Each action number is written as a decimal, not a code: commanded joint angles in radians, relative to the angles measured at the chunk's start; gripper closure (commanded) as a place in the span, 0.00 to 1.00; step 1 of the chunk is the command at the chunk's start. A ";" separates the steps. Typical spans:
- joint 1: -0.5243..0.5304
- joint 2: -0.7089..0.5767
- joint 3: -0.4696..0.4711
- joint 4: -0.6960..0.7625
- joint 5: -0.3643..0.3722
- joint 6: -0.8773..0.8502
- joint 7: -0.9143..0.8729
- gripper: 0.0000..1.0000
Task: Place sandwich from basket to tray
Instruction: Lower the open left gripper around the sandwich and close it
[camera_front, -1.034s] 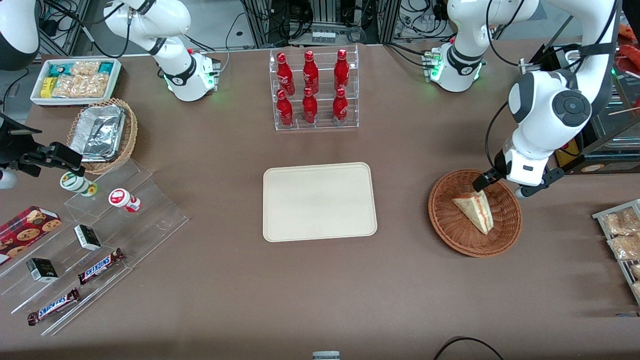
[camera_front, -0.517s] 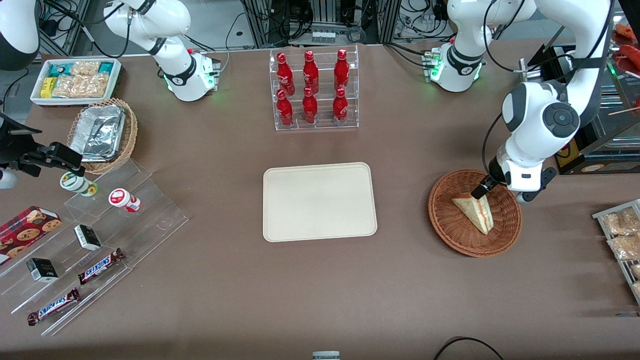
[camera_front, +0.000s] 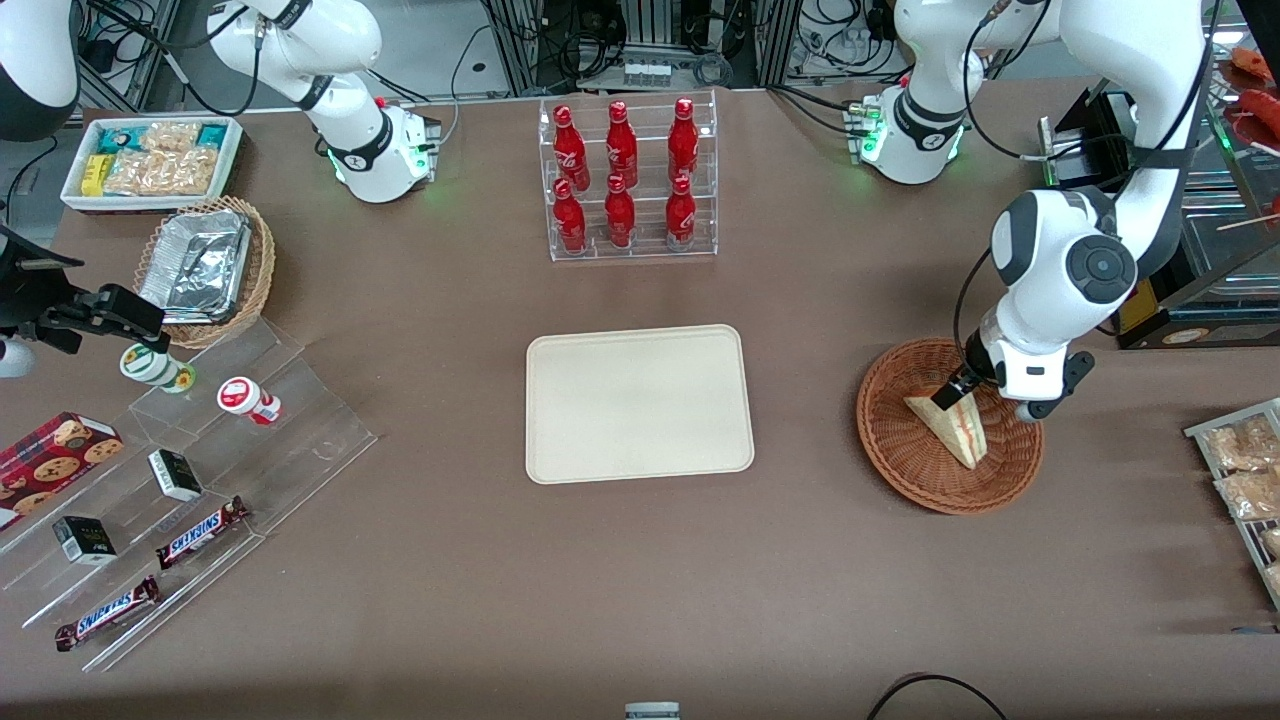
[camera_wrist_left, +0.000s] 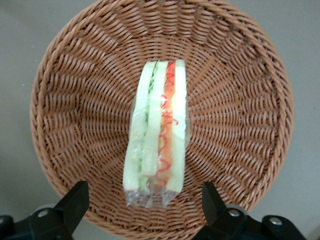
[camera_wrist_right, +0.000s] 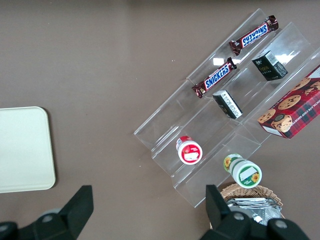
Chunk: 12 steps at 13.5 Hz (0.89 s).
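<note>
The sandwich (camera_front: 951, 427) (camera_wrist_left: 157, 131) is located inside the basket (camera_front: 900, 450) (camera_wrist_left: 75, 100), resting on its woven bottom with the red and green filling edge turned upward toward the wrist camera. It is enclosed in clear wrap. The basket is positioned on the table (camera_front: 640, 560) toward the working arm's end, well apart from the tray (camera_front: 638, 403), which is set flat near the table's middle.

The pincer (camera_front: 950, 388) (camera_wrist_left: 145, 207) is held over the basket, just above the sandwich end farther from the front camera. Its fingers (camera_wrist_left: 75, 202) are spread wide, one on each side of the wrapped end, and no contact with the sandwich is seen.

The table is covered with a plain brown, matte surface. A clear rack of red bottles (camera_front: 625, 180) is placed farther from the front camera than the tray. Toward the parked arm's end are found a tan wicker basket with foil trays (camera_front: 205, 268), a white bin of snack packets (camera_front: 150, 160) and a clear stepped display (camera_front: 190, 500) holding chocolate bars and small boxes. At the table's edge farthest from the front camera, cables and metal framing are visible
</note>
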<state>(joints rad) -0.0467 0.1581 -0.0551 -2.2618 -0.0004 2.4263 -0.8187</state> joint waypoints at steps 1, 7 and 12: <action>-0.004 0.061 -0.002 0.063 0.016 0.008 -0.020 0.00; -0.002 0.115 -0.002 0.085 0.016 0.019 -0.022 0.00; -0.005 0.144 -0.002 0.087 0.019 0.011 -0.013 0.44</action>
<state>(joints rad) -0.0470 0.2875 -0.0557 -2.1934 0.0002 2.4360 -0.8186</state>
